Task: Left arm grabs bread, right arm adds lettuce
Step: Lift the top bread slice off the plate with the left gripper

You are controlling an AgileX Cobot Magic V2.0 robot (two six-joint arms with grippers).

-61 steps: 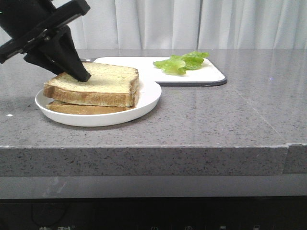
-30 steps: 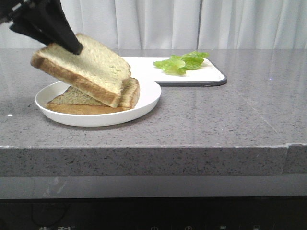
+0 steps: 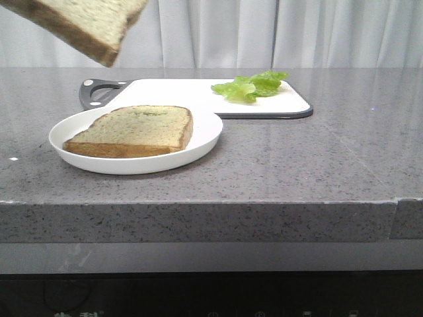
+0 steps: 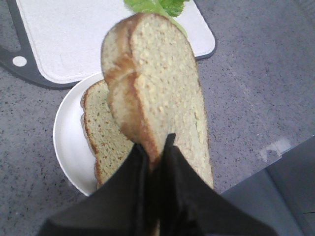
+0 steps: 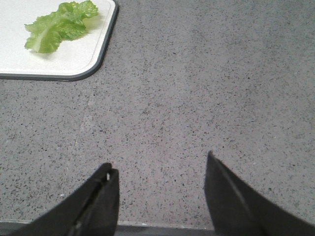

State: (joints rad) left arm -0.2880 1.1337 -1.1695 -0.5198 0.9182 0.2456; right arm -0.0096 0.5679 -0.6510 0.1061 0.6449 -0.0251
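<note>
My left gripper (image 4: 156, 147) is shut on the crust edge of the thick bread (image 4: 157, 93) and holds it tilted, high above the white plate (image 4: 66, 142). In the front view only part of the bread (image 3: 86, 23) shows at the top left; the left arm itself is out of that view. A thinner, browner slice (image 3: 135, 129) lies on the plate (image 3: 198, 148). The lettuce (image 3: 251, 86) lies on the white cutting board (image 3: 172, 89) behind the plate, and also shows in the right wrist view (image 5: 59, 24). My right gripper (image 5: 160, 169) is open and empty over bare counter, apart from the lettuce.
The cutting board (image 5: 49, 59) has a dark rim and a grey handle (image 3: 99, 92) at its left end. The grey stone counter (image 3: 317, 152) ends at a front edge. White curtains hang behind.
The left gripper has lifted the thick bread off the thinner slice, up and to the left, until it is nearly out of the front view. The thinner slice now lies flat on the plate.
</note>
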